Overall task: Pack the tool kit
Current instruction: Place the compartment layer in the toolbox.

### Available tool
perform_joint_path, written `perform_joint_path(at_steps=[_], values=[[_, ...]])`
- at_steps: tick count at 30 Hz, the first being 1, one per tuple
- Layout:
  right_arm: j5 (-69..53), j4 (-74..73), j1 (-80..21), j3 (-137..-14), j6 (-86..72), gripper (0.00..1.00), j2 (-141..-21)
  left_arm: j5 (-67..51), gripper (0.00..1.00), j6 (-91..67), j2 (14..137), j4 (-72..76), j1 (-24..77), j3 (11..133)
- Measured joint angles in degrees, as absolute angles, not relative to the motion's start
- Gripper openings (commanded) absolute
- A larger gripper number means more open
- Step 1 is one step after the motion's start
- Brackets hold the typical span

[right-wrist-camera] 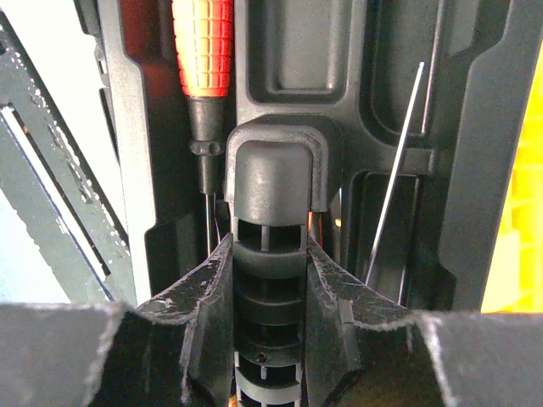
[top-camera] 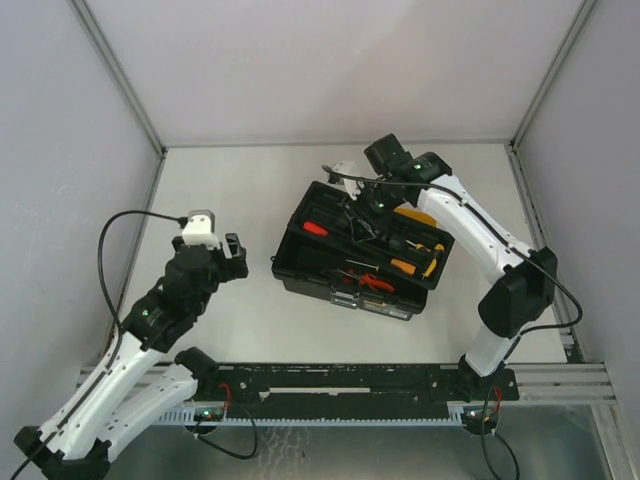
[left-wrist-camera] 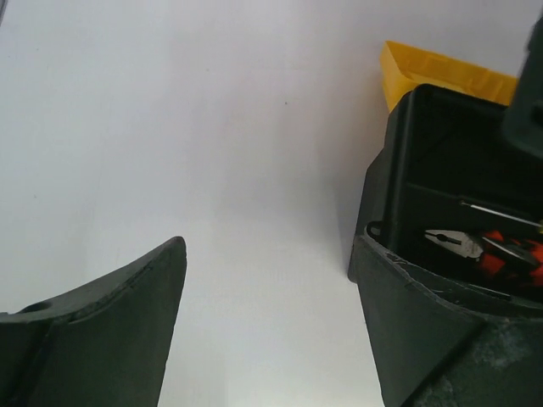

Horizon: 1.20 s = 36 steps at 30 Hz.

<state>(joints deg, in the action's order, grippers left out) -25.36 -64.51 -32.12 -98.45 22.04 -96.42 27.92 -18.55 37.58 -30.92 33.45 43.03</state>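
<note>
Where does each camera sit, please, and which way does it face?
Top external: fixed above, behind the robot, looking down at the open black plastic toolbox; white left arm and right arm show.
Left wrist: on the left arm, looking past its open left hand across the white table at the toolbox's side.
Right wrist: on the right arm, looking down into the black inner tray; its right hand grips the tray handle.
Shared: top and right wrist show the red-handled screwdriver.
</note>
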Motion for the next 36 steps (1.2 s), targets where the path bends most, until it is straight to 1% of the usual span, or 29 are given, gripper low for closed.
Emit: perform_joint_path(at_steps=[5, 8, 14, 21, 30, 36], values=[[-27.0, -65.2, -33.8, -99.5, 24.1, 0.0, -99.9, 28.0, 0.92, -20.5, 33.5, -33.2, 33.5, 42.7], [-28.1, -65.2, -34.6, -99.5, 25.0, 0.0, -100.7, 28.3, 0.94, -21.0, 32.9, -34.1, 33.5, 42.7], [-29.3, -65.1, -36.5, -99.4, 26.3, 0.0, -102.1, 28.4, 0.94, -21.5, 33.0, -35.0, 33.5, 42.7], [-30.3, -62.1, -37.9, -95.4, 27.2, 0.0, -103.0, 28.4, 0.94, -21.5, 33.0, -35.4, 33.5, 42.7], [-30.5, -58.0, -38.1, -91.2, 27.0, 0.0, -104.3, 28.4, 0.94, -21.5, 34.1, -35.7, 33.5, 42.7], [-33.0, -54.9, -37.1, -88.3, 26.2, 0.0, -103.2, 28.4, 0.94, -21.5, 34.7, -36.2, 33.5, 42.7]])
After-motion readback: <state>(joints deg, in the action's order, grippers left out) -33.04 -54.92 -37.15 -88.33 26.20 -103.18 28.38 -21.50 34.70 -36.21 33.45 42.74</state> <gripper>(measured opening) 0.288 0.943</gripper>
